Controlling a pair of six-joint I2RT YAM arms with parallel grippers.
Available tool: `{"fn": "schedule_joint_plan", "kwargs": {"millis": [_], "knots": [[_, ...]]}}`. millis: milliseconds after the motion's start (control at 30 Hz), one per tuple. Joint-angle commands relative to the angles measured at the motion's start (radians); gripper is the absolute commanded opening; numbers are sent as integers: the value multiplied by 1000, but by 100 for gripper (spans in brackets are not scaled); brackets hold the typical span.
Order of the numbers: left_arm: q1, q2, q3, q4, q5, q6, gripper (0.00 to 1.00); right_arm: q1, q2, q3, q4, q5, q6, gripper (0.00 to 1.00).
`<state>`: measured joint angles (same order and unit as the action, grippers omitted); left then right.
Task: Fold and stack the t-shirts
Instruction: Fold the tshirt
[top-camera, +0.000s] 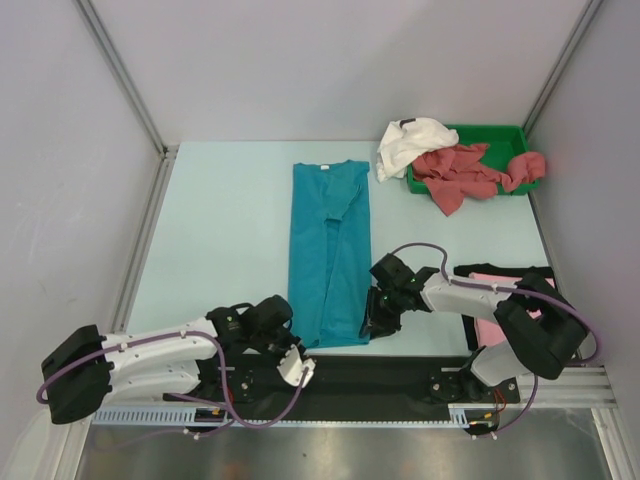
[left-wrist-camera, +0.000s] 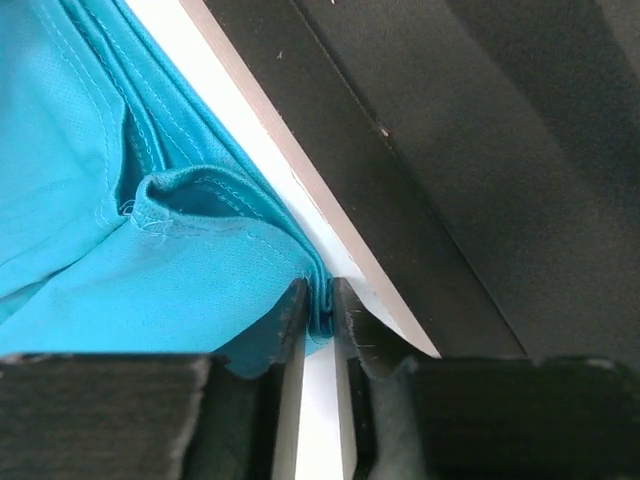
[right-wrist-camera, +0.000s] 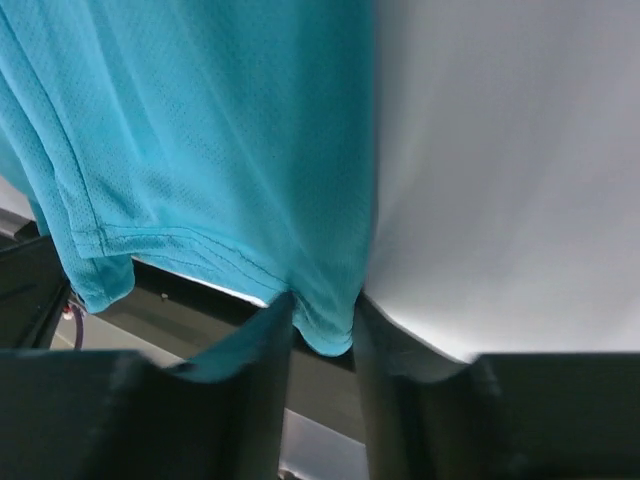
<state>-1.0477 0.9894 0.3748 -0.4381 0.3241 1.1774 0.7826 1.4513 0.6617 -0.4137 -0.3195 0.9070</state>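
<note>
The teal-blue t-shirt (top-camera: 330, 250) lies on the table folded lengthwise into a long strip. My left gripper (top-camera: 298, 347) is at its near left corner, and its jaws (left-wrist-camera: 320, 300) are shut on the bunched teal hem (left-wrist-camera: 150, 250). My right gripper (top-camera: 373, 322) is at the near right corner, and its jaws (right-wrist-camera: 325, 320) are closing on the teal hem (right-wrist-camera: 200, 150), with that corner raised a little. A white t-shirt (top-camera: 412, 145) hangs over the tray's left end. Dusty-red t-shirts (top-camera: 465, 172) lie crumpled in the tray. A light pink t-shirt (top-camera: 492, 322) lies under my right arm.
The green tray (top-camera: 518, 134) stands at the back right. A black cloth or mat (top-camera: 500, 271) lies beneath the pink shirt at the near right. A black strip with the arm bases (top-camera: 400, 372) runs along the near edge. Grey walls close in the left, back and right.
</note>
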Motion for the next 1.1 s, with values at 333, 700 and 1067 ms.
{"fn": "schedule_joint_plan", "kwargs": {"millis": [333, 700, 1067], "knots": [[23, 6, 73, 33, -117, -68, 0, -23, -52, 97, -74, 59, -23, 0], [400, 288, 482, -143, -3, -82, 0, -255, 164, 455, -117, 23, -255, 0], [526, 724, 929, -171, -49, -160, 0, -373, 423, 726, -50, -6, -280, 0]]}}
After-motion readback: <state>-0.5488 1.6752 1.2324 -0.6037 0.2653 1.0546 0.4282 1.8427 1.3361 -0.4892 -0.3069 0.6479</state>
